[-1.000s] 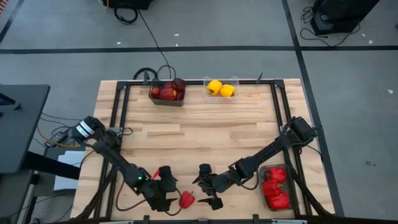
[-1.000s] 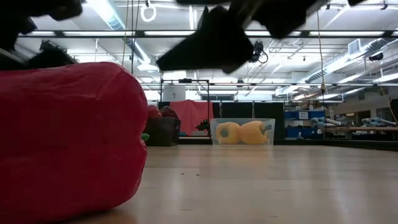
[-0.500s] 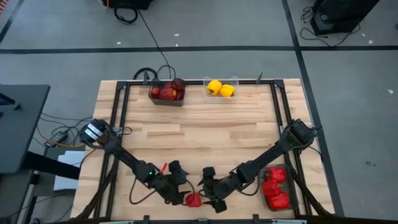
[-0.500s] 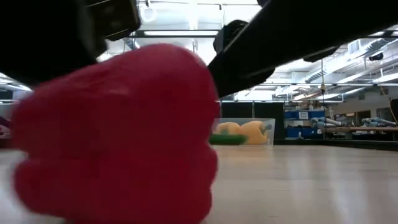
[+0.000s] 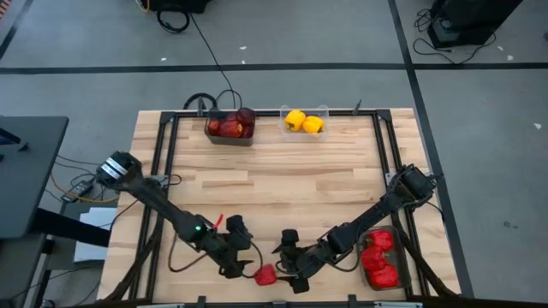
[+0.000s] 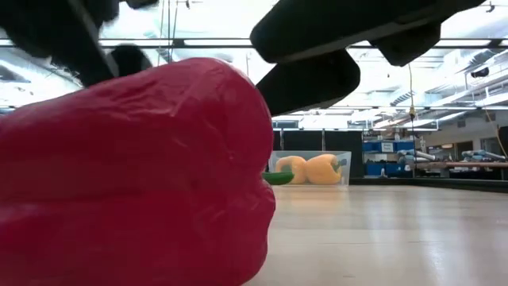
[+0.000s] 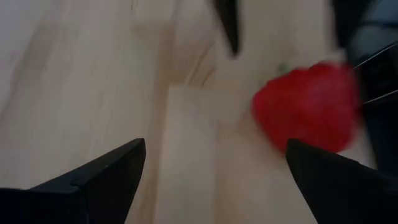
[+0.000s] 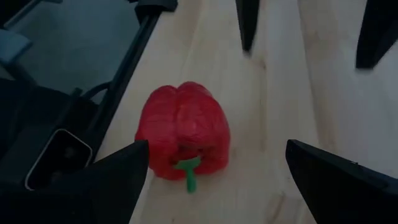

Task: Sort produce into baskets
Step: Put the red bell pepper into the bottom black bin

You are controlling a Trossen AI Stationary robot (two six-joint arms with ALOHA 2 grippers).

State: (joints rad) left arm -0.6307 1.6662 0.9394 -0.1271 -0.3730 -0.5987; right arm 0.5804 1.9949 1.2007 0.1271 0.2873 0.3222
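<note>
One red bell pepper (image 5: 265, 274) lies on its side on the table by the near edge, its green stem (image 8: 188, 174) toward my right gripper. My right gripper (image 8: 214, 168) is open, low over the table. Its fingers stand on either side of the pepper's stem end, apart from it. My left gripper (image 7: 214, 168) is open on the pepper's left (image 5: 245, 263), and the pepper (image 7: 305, 115) lies ahead of it and off to one side. In the low view the pepper (image 6: 135, 175) fills the left.
At the far edge stand a dark bin (image 5: 229, 127) of maroon and red fruit and a clear bin (image 5: 304, 122) with two yellow peppers. A mesh bin (image 5: 379, 257) of red peppers sits at the near right, close behind my right arm. The table's frame rails run along the edges.
The red pepper has shifted a little toward the table's right edge and now lies on the table. My left gripper went with it, then drew back toward the left. My right gripper has come down and nearer to the pepper.
</note>
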